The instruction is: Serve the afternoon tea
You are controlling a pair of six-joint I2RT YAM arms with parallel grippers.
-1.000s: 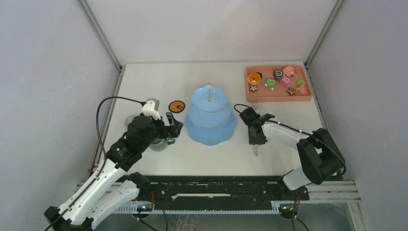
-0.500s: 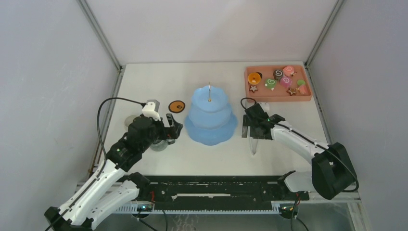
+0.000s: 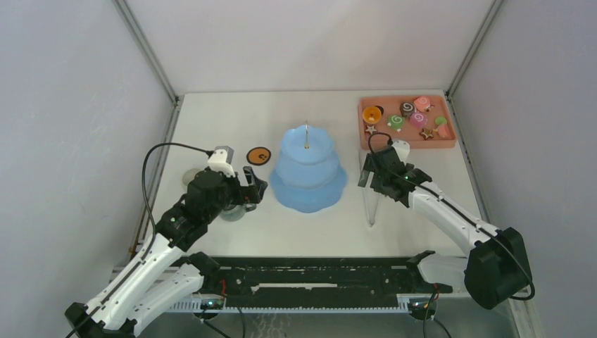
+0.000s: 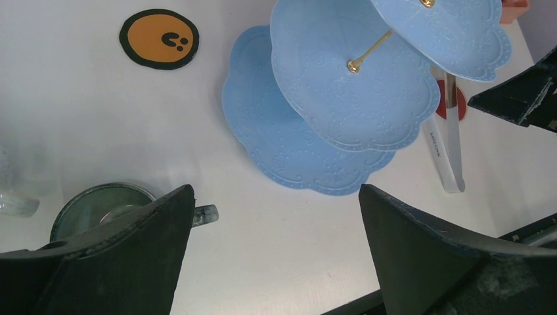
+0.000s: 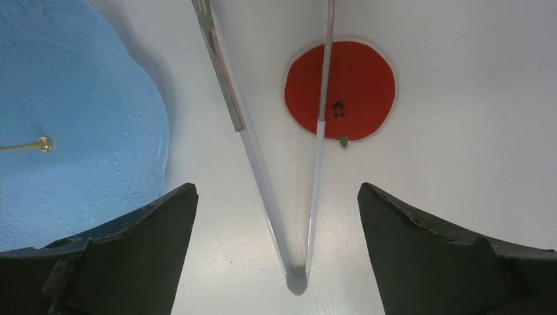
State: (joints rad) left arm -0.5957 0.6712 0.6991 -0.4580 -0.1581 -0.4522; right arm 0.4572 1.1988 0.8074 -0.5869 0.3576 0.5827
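The light blue three-tier cake stand [image 3: 308,172] [image 4: 341,98] [image 5: 72,118] stands mid-table with bare tiers. Small colourful pastries [image 3: 407,121] lie in the salmon tray at the back right. A grey-green mug [image 3: 236,209] [image 4: 98,210] sits left of the stand, under my left gripper [image 3: 255,184] [image 4: 276,190], which hangs open and holds nothing. My right gripper [image 3: 367,179] [image 5: 277,190] is open above the metal tongs [image 3: 371,201] [image 5: 289,164], which lie flat on the table right of the stand, hinge end toward me.
The salmon tray [image 3: 445,144] sits at the back right corner. An orange coaster [image 3: 259,155] [image 4: 159,38] lies left of the stand. A red coaster [image 5: 339,88] lies under one tong arm. A pale round thing [image 3: 190,176] sits by the left edge.
My right gripper has opened, let go of the tongs and moved away toward the tray. The tongs now rest on the table. The left arm has stayed still.
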